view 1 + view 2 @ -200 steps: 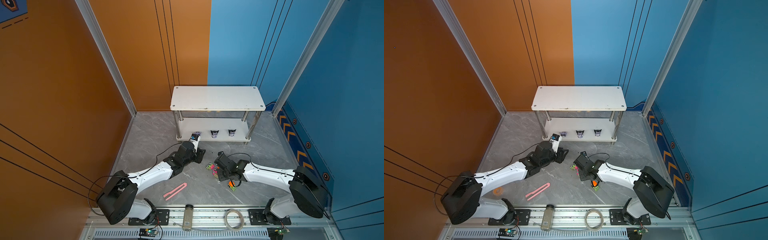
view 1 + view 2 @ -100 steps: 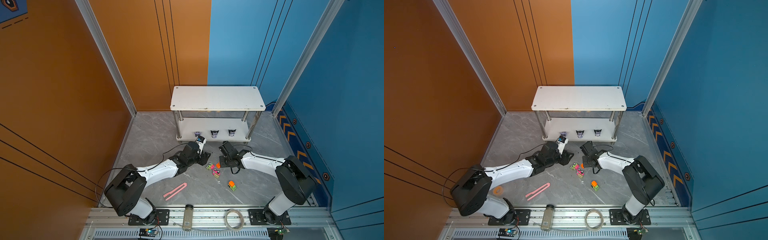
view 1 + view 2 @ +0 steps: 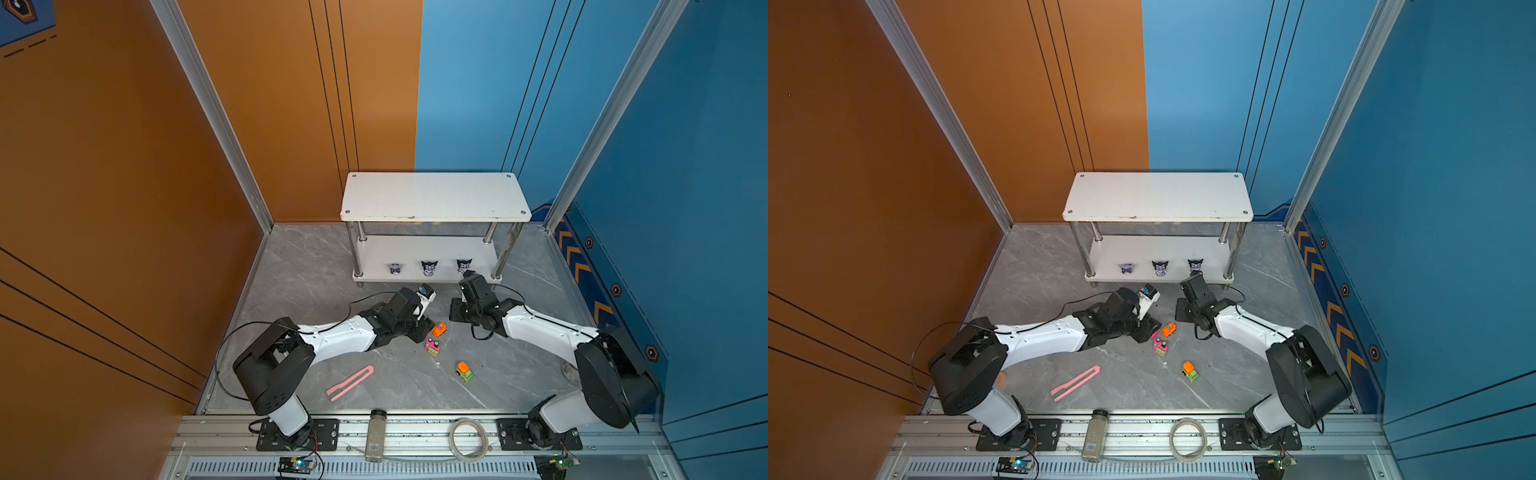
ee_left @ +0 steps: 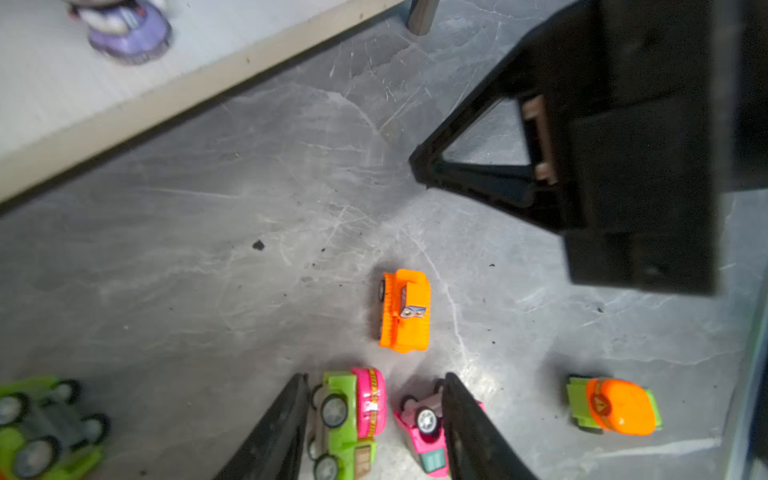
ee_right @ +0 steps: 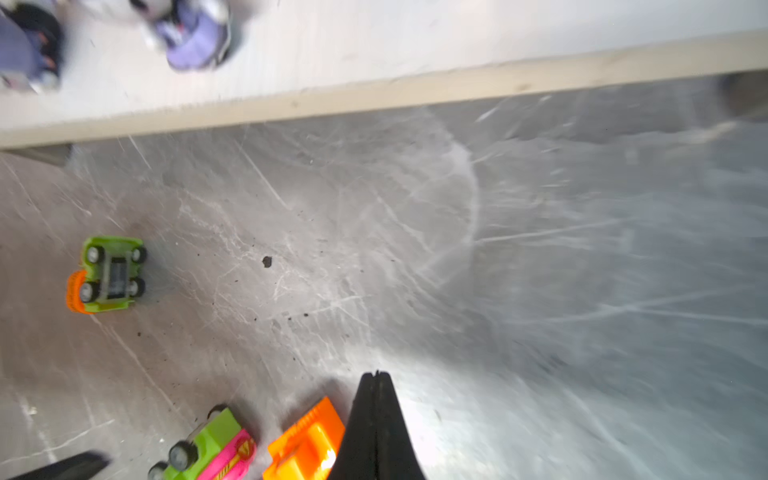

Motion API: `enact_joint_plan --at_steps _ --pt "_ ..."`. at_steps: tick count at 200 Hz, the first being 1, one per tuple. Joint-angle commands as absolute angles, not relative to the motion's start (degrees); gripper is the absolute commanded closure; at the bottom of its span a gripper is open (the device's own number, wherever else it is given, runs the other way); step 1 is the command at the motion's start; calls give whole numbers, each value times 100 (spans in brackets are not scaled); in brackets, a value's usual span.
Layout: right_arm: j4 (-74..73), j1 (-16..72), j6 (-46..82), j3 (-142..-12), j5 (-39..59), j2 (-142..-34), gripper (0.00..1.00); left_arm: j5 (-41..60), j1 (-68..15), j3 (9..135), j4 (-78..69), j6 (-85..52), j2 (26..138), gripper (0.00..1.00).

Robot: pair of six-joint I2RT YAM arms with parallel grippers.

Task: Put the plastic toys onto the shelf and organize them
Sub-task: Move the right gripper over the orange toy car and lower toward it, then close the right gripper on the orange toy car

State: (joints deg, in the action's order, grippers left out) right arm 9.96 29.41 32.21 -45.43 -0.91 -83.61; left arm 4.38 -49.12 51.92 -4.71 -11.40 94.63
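The white shelf (image 3: 435,195) (image 3: 1158,195) stands at the back, with three purple-black figurines (image 3: 429,268) (image 3: 1160,268) in a row on its lower tier. Plastic toys lie on the grey floor: an orange car (image 3: 439,329) (image 4: 405,310) (image 5: 307,444), a green-pink car (image 4: 351,419) on its side, a pink car (image 4: 422,432), an orange-green car (image 3: 464,371) (image 4: 615,405) and an upturned green car (image 4: 41,419) (image 5: 108,274). My left gripper (image 4: 376,376) (image 3: 420,331) is open, straddling the green-pink and pink cars. My right gripper (image 5: 376,374) (image 3: 457,311) is shut, empty, beside the orange car.
A long pink strip (image 3: 350,382) lies on the floor at the front left. A grey bottle (image 3: 376,434) and a cable coil (image 3: 467,438) rest on the front rail. Orange and blue walls close in the sides and back. The shelf's chrome legs (image 3: 503,253) stand near the right wrist.
The left gripper left a third figurine on the lower tier and drew back over the cars. The right gripper went from among the cars towards the shelf's front.
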Motion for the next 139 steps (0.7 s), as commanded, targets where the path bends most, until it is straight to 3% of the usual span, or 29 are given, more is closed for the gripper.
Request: enact_joint_plan --at_steps 1,42,78,139 --pt "1531 2946 3409 -4316 -139 -7977 100 512 -4967 5336 -179 -1058 9680 71" --pt "1755 3324 3562 -4056 87 -7876 100 622 -4955 5414 -345 -1246 9885 92" --pt "1524 3680 3694 -4018 93 -8363 100 802 -4961 5536 -466 -1392 10104 96" --pt "699 3465 3874 -4230 464 -9096 100 904 -5167 5484 -523 -1612 10202 99"
